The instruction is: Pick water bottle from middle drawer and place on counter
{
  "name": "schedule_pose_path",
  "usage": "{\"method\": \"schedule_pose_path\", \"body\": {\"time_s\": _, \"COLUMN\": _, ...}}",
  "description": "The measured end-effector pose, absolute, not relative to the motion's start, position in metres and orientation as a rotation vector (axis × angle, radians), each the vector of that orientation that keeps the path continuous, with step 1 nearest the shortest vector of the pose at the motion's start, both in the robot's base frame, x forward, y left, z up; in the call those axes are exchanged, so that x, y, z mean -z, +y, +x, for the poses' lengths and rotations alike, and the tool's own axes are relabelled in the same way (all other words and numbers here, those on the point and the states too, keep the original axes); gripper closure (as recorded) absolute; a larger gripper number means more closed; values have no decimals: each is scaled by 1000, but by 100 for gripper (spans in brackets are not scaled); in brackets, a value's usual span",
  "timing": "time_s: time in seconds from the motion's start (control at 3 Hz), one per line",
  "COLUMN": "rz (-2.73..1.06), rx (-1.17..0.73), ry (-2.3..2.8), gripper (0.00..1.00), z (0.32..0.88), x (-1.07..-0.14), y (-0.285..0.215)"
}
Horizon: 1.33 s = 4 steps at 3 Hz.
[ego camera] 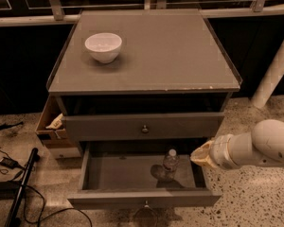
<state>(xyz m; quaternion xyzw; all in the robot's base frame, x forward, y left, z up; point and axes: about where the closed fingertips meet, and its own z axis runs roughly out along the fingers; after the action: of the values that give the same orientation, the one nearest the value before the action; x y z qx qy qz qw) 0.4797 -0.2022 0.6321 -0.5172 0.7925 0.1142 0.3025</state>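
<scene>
Water bottle (170, 161) stands upright in pulled-out middle drawer (125, 175), right of centre, white cap up. Your gripper (201, 155) sits at drawer's right wall, near bottle but apart from it; you can't tell whether it's spread or closed. Counter (170, 56) above carries white bowl (103, 47) at back left.

White bowl (103, 46) top L, cardboard box (49, 122) mid L, cables (9, 162) & black pole (21, 188) bottom L, white pipe (274, 70) R
</scene>
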Motion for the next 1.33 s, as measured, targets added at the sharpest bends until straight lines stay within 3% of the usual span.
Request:
{"method": "schedule_pose_path", "body": {"time_s": 0.33, "rz": -1350, "rx": -298, "ry": 2133, "gripper": 100, "z": 475, "x": -607, "y": -211}}
{"method": "schedule_pose_path", "body": {"time_s": 0.67, "rz": -1312, "rx": -300, "ry": 2161, "gripper": 83, "z": 471, "x": -577, "y": -220}}
{"method": "schedule_pose_path", "body": {"time_s": 1.33, "rz": -1253, "rx": -329, "ry": 2130, "gripper": 36, "z": 476, "x": -536, "y": -213}}
